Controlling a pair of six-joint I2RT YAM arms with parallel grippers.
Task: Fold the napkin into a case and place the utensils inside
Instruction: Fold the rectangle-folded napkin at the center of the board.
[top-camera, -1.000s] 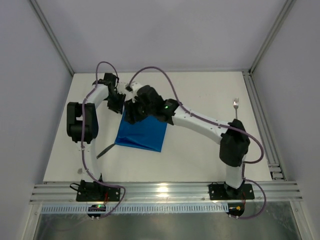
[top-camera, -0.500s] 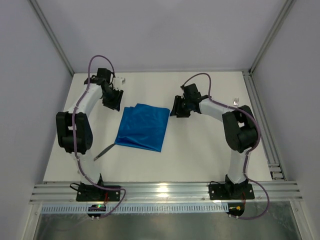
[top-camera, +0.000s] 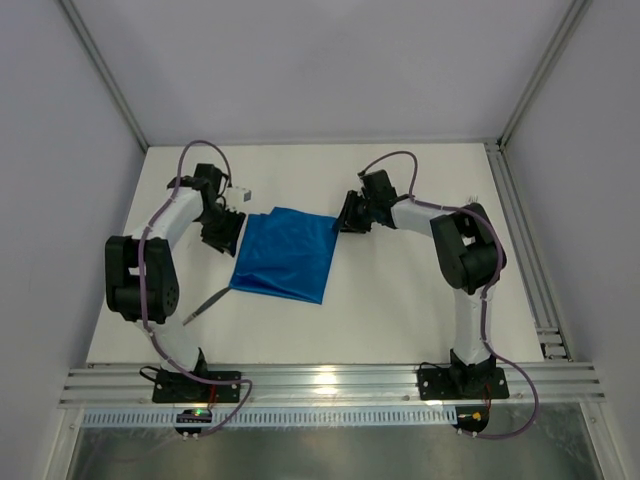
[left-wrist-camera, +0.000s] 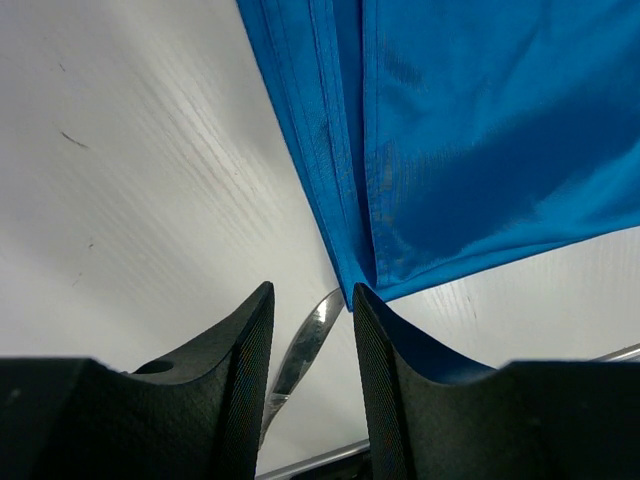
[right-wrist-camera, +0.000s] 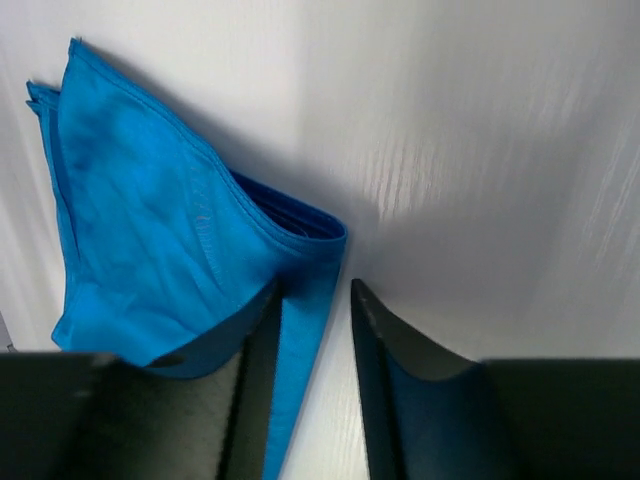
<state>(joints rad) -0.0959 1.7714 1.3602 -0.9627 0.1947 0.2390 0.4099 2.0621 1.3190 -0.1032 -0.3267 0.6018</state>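
Observation:
The blue napkin (top-camera: 285, 255) lies folded into a rectangle on the white table. My left gripper (top-camera: 228, 226) is open and low beside the napkin's far left edge. In the left wrist view the napkin's layered edge (left-wrist-camera: 345, 190) runs just past the open gripper (left-wrist-camera: 312, 292), and the dark knife (left-wrist-camera: 305, 345) shows between the fingers. The knife (top-camera: 205, 303) lies off the napkin's near left corner. My right gripper (top-camera: 345, 215) is open at the napkin's far right corner. In the right wrist view the folded edge (right-wrist-camera: 300, 330) lies between the open fingers of that gripper (right-wrist-camera: 313, 295). The fork (top-camera: 471, 199) is mostly hidden behind the right arm.
A metal rail (top-camera: 520, 240) runs along the table's right side and another (top-camera: 330, 380) along the near edge. Grey walls close in the far side and both flanks.
Both arms pulled apart from over the napkin's far edge a second ago. Since then the left gripper has come nearer to the left edge and the right gripper has moved left onto the far right corner.

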